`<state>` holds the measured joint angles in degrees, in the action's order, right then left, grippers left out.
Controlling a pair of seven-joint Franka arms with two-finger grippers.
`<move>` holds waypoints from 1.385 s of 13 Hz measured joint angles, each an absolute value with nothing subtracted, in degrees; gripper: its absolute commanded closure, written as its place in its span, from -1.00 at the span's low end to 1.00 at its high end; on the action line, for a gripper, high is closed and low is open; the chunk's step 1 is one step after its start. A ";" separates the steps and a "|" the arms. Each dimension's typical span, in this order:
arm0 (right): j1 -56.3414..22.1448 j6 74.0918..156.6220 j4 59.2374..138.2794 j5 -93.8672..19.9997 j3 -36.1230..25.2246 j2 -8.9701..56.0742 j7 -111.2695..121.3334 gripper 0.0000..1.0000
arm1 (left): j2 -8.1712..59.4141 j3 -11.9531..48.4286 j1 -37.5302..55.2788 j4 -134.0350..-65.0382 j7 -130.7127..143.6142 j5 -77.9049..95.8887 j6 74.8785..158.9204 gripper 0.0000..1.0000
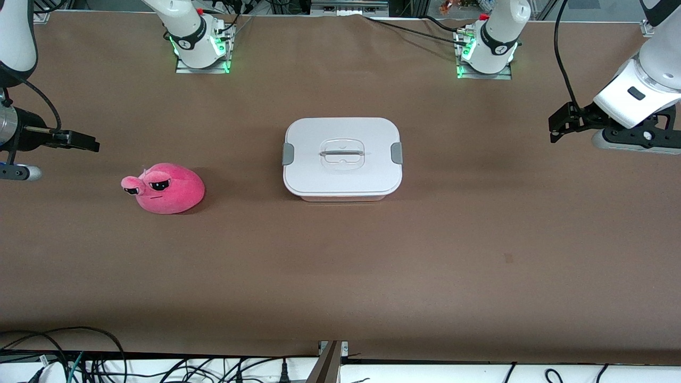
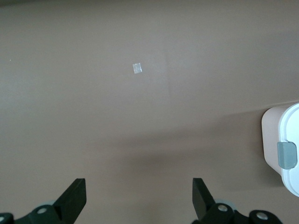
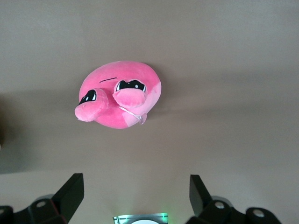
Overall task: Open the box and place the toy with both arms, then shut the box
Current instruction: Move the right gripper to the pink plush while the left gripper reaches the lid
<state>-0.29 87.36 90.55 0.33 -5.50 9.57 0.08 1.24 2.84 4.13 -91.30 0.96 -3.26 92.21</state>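
The box [image 1: 342, 158] sits in the middle of the bench [image 1: 340, 276]. Its white lid [image 1: 340, 139] is on, and the grey clips [image 1: 396, 153] at both ends look shut. The pink toy [image 1: 165, 188] lies on the bench toward the right arm's end, well apart from the box and a little nearer the front edge.

The left gripper [image 1: 558, 125] hangs in the air over the left arm's end of the bench. Its fingers [image 2: 74, 199] are wide apart and hold nothing. In its wrist view one end of the box shows at the side, with bare bench under the fingers.

The right gripper [image 1: 80, 141] hangs over the right arm's end of the bench, near the toy. Its fingers [image 3: 70, 192] are wide apart too and hold nothing.

So it looks like nothing is done yet. The box has to be opened, the toy picked up and put inside, and the lid put back on.
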 measured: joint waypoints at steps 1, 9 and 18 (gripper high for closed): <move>-0.32 87.36 90.55 0.33 -5.49 9.58 0.08 -1.00 | 1.24 2.84 4.12 -91.30 0.96 -3.26 92.21 -1.00; -0.72 87.54 90.55 0.33 -5.43 9.85 0.00 -1.00 | 1.24 3.07 4.13 -91.30 0.95 -3.26 91.99 -1.00; -0.98 89.60 90.51 0.32 -5.41 11.42 -0.02 -1.00 | 1.36 3.86 4.84 -91.30 0.85 -3.25 89.29 -1.00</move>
